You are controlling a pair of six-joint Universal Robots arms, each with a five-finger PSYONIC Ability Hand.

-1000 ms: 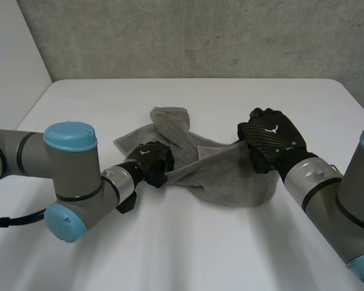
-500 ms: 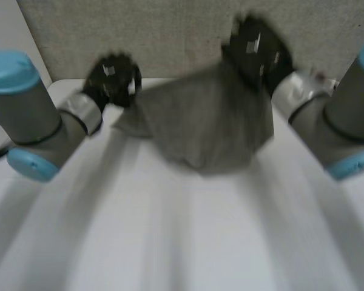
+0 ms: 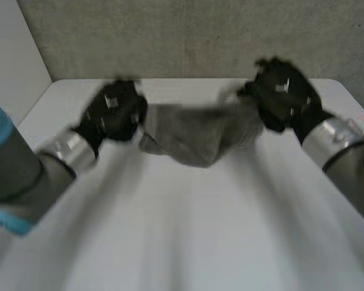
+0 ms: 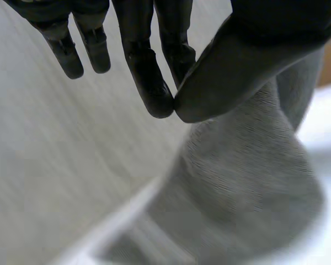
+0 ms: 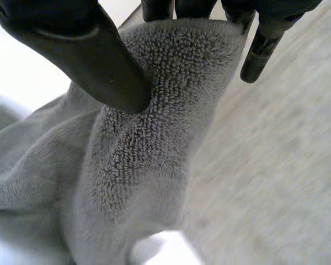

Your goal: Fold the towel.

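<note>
- The bare front of the white counter lies nearest, with nothing on it.
- The left arm comes in from the near left and the right arm from the near right. Both reach away over the counter.
- The towel is grey and hangs between the two hands over the far half of the counter. It is bunched and sags in the middle. I cannot tell whether its lowest fold touches the counter.
- The left robot hand is at the towel's left end. In the left wrist view its thumb meets a fingertip, and the towel's end is pinched there. The cloth drops away below the thumb, and the other fingers hang straight beside it.
- The right robot hand is at the towel's right end, a little farther back than the left one. In the right wrist view its thumb presses the looped cloth against the fingers behind it, clamped on a top edge. The rest of the towel hangs down in folds below.
- A grey wall stands behind the counter's far edge.
</note>
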